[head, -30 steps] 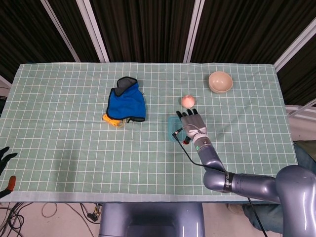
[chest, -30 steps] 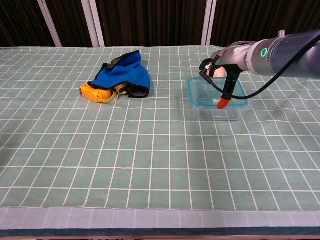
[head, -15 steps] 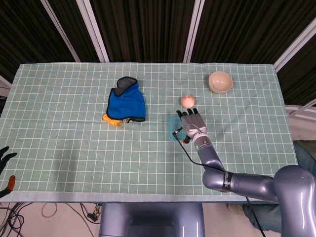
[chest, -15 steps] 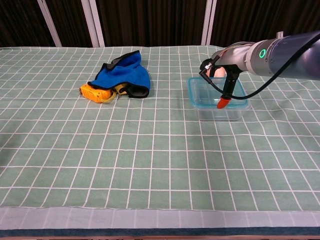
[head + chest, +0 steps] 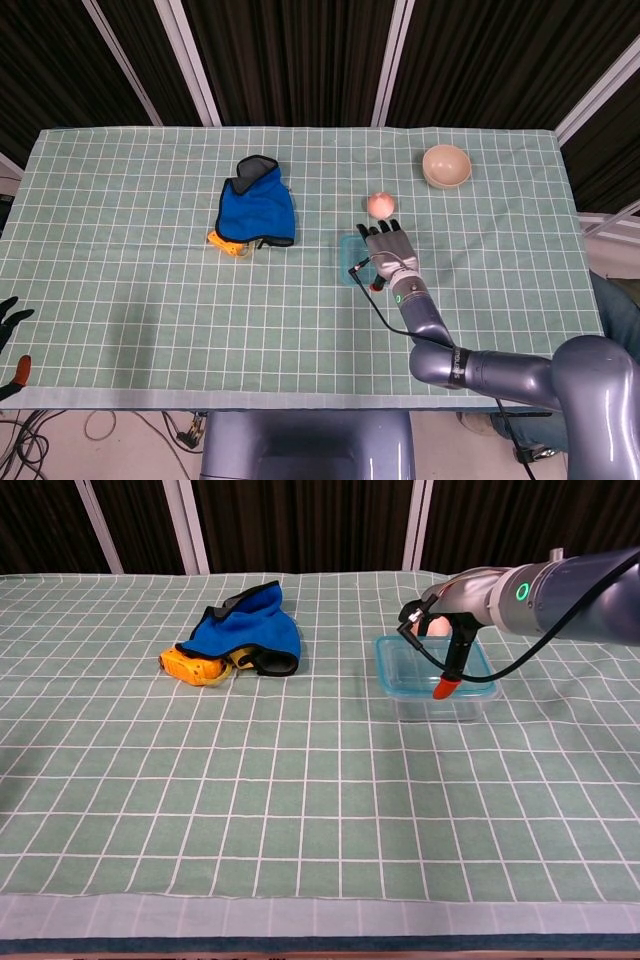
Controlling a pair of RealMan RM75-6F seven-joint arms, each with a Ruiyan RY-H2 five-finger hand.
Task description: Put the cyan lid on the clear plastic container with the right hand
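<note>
The right hand lies flat, fingers spread and holding nothing, directly over the clear rectangular plastic container, far nearer to it than the left hand at the counter's edge, whose grip I cannot tell. The thin cyan plastic lid appears to sit on the container already, its rim matching the box, mid-counter beside a pink ball.

Clear plastic container sits upright on the green checked cloth, right of centre. Cyan lid lies flat on top of it, cyan rim showing round the edges; whether it's fully seated I can't tell. From the head view only its left edge shows.
</note>
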